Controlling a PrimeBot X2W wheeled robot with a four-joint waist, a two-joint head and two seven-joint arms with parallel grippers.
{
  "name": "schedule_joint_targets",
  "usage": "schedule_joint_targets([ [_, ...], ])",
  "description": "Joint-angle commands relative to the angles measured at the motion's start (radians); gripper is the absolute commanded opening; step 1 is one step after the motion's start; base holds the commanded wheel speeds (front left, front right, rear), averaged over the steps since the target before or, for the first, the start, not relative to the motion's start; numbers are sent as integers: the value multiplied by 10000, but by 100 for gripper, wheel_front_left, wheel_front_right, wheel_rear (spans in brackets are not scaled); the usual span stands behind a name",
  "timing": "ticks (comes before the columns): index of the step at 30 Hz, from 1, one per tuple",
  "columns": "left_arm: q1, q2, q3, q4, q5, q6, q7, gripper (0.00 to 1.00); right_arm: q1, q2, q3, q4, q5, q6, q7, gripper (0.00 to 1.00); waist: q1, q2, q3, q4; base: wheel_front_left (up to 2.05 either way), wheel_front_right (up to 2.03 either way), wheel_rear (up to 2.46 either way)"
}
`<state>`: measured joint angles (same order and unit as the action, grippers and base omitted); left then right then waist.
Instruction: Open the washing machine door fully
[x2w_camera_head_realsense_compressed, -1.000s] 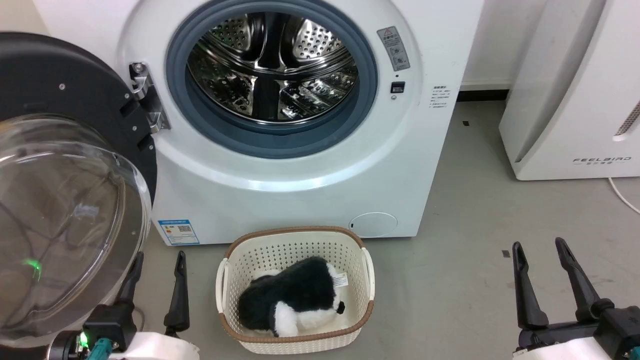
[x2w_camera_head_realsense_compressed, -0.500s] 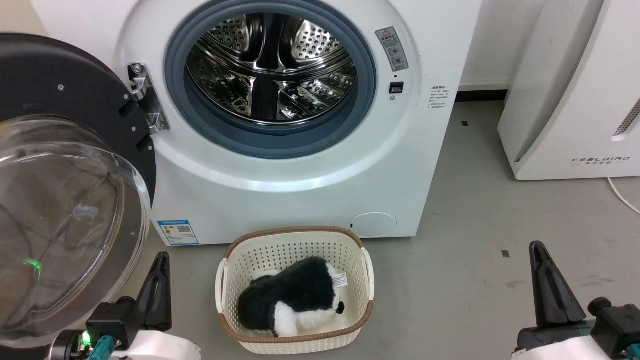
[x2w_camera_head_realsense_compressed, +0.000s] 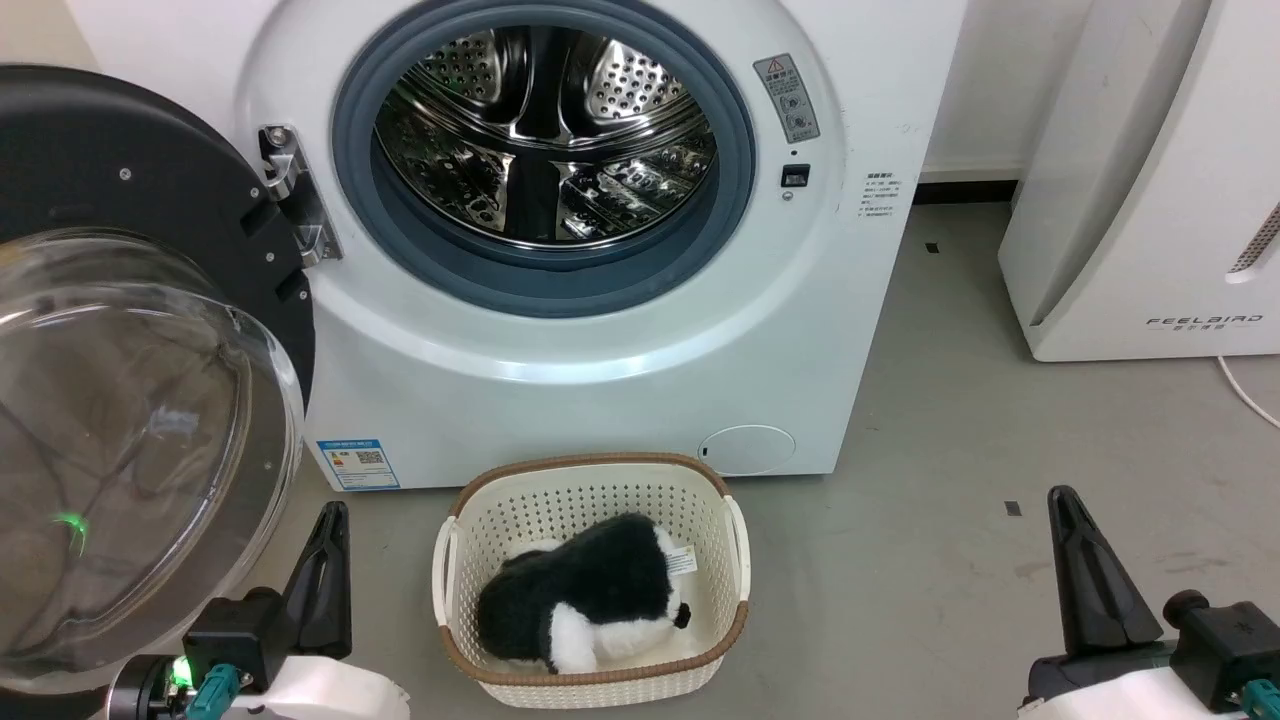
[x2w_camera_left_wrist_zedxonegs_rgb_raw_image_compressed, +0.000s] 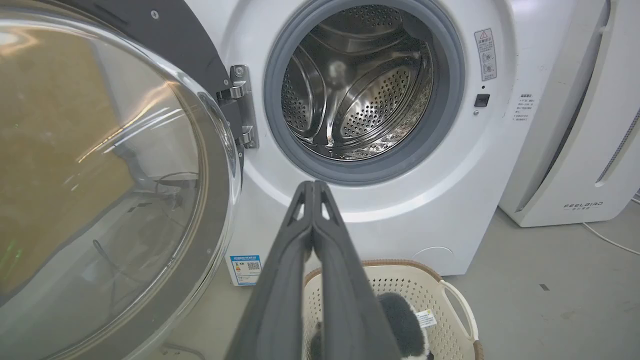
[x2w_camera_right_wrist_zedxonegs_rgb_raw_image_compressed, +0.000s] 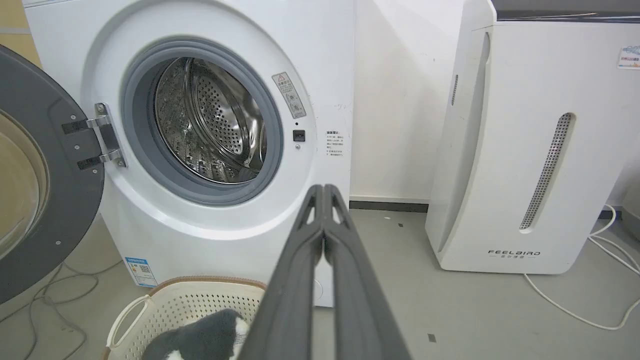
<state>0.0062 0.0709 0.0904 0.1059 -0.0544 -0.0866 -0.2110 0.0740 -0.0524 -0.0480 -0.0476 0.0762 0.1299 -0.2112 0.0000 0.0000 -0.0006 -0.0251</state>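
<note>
The washing machine door (x2w_camera_head_realsense_compressed: 130, 180) stood swung wide on its hinge at the left of the washing machine (x2w_camera_head_realsense_compressed: 600, 400), with the steel drum (x2w_camera_head_realsense_compressed: 545, 130) exposed. Just beside the door's lower edge, the left gripper (x2w_camera_head_realsense_compressed: 334, 512) was pressed closed, holding nothing. The right gripper (x2w_camera_head_realsense_compressed: 1060, 497), likewise closed and empty, was well apart. A basket (x2w_camera_head_realsense_compressed: 590, 470) sat between them.

The right gripper (x2w_camera_right_wrist_zedxonegs_rgb_raw_image_compressed: 324, 189), jaws together, faces the washing machine (x2w_camera_right_wrist_zedxonegs_rgb_raw_image_compressed: 215, 240), its door (x2w_camera_right_wrist_zedxonegs_rgb_raw_image_compressed: 75, 210) swung wide.
</note>
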Motion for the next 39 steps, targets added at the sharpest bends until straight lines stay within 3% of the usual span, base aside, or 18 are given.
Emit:
schedule_joint_targets([
  [1,-13,-35,-24,-66,87,79,81,0,-126,5,33,30,-127,2,75,0,0,0,0,5,0,0,0],
  [39,-31,-99,-353,-436,257,372,838,0,-355,11,200,197,-364,4,835,0,0,0,2,97,0,0,0],
])
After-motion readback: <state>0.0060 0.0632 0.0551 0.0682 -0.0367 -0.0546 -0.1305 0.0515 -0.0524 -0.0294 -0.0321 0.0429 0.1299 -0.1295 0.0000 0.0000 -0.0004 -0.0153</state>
